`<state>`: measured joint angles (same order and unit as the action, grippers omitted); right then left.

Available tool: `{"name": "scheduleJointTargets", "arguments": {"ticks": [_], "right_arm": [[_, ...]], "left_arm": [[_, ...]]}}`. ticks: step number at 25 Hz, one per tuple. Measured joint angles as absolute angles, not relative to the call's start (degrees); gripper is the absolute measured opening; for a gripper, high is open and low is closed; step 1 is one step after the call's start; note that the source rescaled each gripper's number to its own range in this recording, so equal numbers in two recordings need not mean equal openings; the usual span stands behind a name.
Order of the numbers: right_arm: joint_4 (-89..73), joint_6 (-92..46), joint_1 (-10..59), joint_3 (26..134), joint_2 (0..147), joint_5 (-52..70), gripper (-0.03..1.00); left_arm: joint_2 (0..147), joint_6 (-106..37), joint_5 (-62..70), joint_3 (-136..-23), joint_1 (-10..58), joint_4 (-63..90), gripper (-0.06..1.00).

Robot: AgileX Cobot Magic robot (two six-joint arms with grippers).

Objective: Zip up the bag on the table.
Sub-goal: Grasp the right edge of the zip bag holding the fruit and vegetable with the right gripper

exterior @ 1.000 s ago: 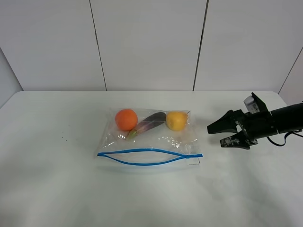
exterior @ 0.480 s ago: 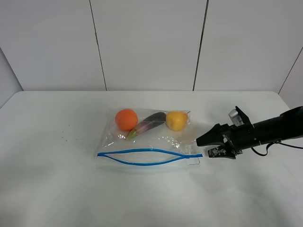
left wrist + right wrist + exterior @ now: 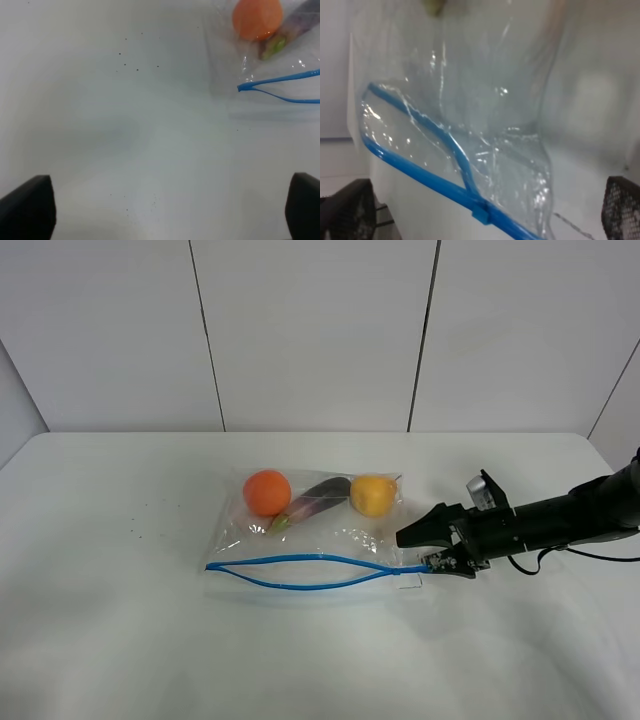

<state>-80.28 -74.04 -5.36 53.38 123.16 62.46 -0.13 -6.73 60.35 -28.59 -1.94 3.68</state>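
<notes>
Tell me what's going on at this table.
A two-armed robot is working on zipping a clear bag that lies flat on the white table, with an orange, an eggplant and a yellow fruit inside. The blue zipper strip gapes open along most of its length. The right gripper, jaws open, is at the strip's right end by the slider, not yet closed on it. The left gripper is open too, over bare table, apart from the bag.

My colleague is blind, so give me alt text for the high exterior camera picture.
The right arm's open tool sits at the right end of the blue zipper of a clear bag, and the zipper gapes open. The bag lies on a white table and holds an orange, a purple eggplant and a yellow fruit.
</notes>
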Motion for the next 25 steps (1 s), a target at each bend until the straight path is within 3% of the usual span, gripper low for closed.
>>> {"name": "scheduleJointTargets", "arguments": {"ticks": [10, 18, 20, 25], "right_arm": [[-81.39, -72.09, 0.81, 58.11, 123.26, 62.53, 1.00], [-79.80, -70.50, 1.12, 58.60, 123.26, 62.45, 0.98], [-79.79, -70.39, 1.12, 58.60, 123.26, 62.45, 0.91], [-79.50, -70.22, 1.12, 58.60, 123.26, 62.41, 0.60]], "left_arm": [[-0.13, -6.73, 60.35, -28.59, -1.94, 3.68, 1.00], [-0.13, -6.73, 60.35, -28.59, -1.94, 3.68, 1.00], [-0.13, -6.73, 60.35, -28.59, -1.94, 3.68, 1.00], [-0.13, -6.73, 60.35, -28.59, -1.94, 3.68, 1.00]]}}
